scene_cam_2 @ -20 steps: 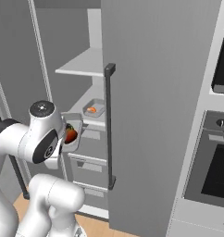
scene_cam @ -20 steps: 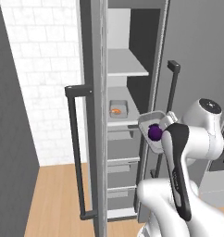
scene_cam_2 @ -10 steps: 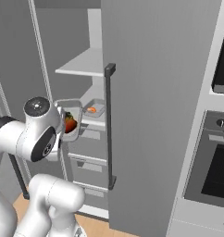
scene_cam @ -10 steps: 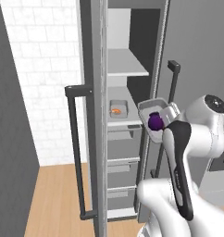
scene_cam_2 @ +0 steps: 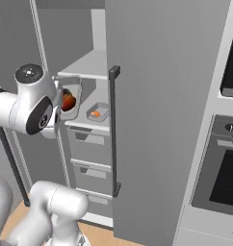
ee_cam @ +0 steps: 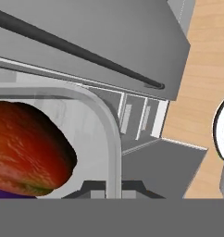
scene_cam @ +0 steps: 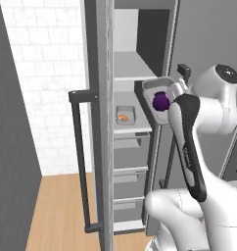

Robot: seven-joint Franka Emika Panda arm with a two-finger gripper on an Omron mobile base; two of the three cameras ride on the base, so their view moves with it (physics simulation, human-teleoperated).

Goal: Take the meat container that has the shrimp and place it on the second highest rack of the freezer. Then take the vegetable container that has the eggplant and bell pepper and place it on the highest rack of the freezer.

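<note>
The freezer (scene_cam: 135,29) stands open. My gripper (ee_cam: 113,189) is shut on the rim of the vegetable container (scene_cam: 157,88), which hangs steeply tilted in front of the opening, just below the highest rack (scene_cam: 132,66). The dark purple eggplant (scene_cam: 160,101) shows inside it, and the bell pepper (scene_cam_2: 68,101) lies beside it. The bell pepper (ee_cam: 26,152) looks large against the container's rim (ee_cam: 112,134). On the shelf below, the meat container (scene_cam: 124,113) holds the shrimp (scene_cam: 123,117). The same meat container (scene_cam_2: 97,112) lies under the highest rack (scene_cam_2: 89,65).
The left freezer door (scene_cam: 98,122) stands open with its dark bar handle (scene_cam: 77,162). The right door (scene_cam_2: 157,110) carries another handle (scene_cam_2: 112,129). Grey drawers (scene_cam: 130,154) sit under the shelves. A wall oven (scene_cam_2: 224,168) is at the right. Wooden floor (scene_cam: 61,211) lies below.
The arm has lifted the vegetable container from drawer height up to just under the highest rack, drawing closer to the opening. The meat container has stayed where it was.
</note>
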